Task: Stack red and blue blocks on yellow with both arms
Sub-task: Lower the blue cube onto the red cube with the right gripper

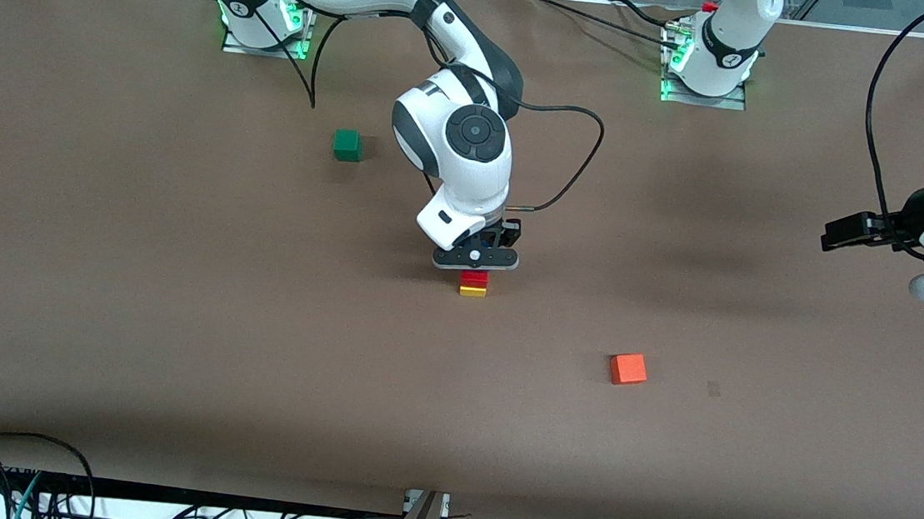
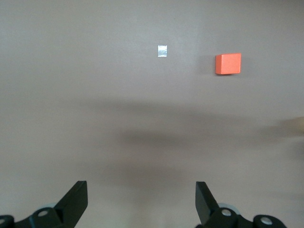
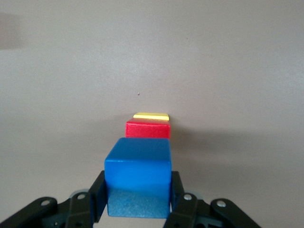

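The red block (image 1: 475, 277) sits on the yellow cube (image 1: 472, 291) near the table's middle. My right gripper (image 1: 476, 266) is directly over this stack. In the right wrist view the right gripper (image 3: 137, 184) is shut on the blue block (image 3: 137, 164), which is held just above the red block (image 3: 147, 129) and the yellow cube (image 3: 151, 115). The hand hides the blue block in the front view. My left gripper (image 1: 839, 232) waits over the left arm's end of the table. In its wrist view the left gripper (image 2: 141, 190) is open and empty.
An orange cube (image 1: 628, 368) lies nearer the front camera than the stack, toward the left arm's end; it also shows in the left wrist view (image 2: 228, 63). A green cube (image 1: 346, 145) lies toward the right arm's base. A small pale mark (image 1: 714, 389) is beside the orange cube.
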Tool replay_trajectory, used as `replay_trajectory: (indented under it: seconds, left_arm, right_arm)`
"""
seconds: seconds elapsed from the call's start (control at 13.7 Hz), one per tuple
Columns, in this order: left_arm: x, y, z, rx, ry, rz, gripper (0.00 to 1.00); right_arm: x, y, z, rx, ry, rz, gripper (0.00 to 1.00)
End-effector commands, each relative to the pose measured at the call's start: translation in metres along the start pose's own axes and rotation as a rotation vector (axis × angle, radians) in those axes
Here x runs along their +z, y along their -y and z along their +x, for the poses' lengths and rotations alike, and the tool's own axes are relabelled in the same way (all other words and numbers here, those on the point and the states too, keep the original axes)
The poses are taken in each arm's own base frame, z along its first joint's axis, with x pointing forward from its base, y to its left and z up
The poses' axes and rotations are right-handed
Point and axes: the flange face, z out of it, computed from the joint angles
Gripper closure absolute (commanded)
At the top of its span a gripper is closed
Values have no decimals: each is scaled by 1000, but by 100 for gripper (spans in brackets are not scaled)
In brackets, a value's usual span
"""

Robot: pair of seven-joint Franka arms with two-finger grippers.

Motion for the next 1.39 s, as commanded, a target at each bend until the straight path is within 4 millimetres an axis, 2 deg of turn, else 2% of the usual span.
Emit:
replay_trajectory:
  seconds: [0.0,0.22,0.73,1.09,1.31]
  left_arm:
    - [-2,6,3,12,-12,4,0]
    - [-2,7,5,11,-14,3,0]
    - [0,9,6,9,-10,3,0]
    - [0,10,6,8,-10,3,0]
    - [0,9,6,9,-10,1,0]
  right_arm:
    - [-2,5,4,9,-32,-1,57]
    - [9,5,5,8,-32,-6,57]
    - [9,7,3,7,-31,-7,56]
    - [11,8,2,3,-31,-9,49]
    - [10,8,2,3,-33,-7,49]
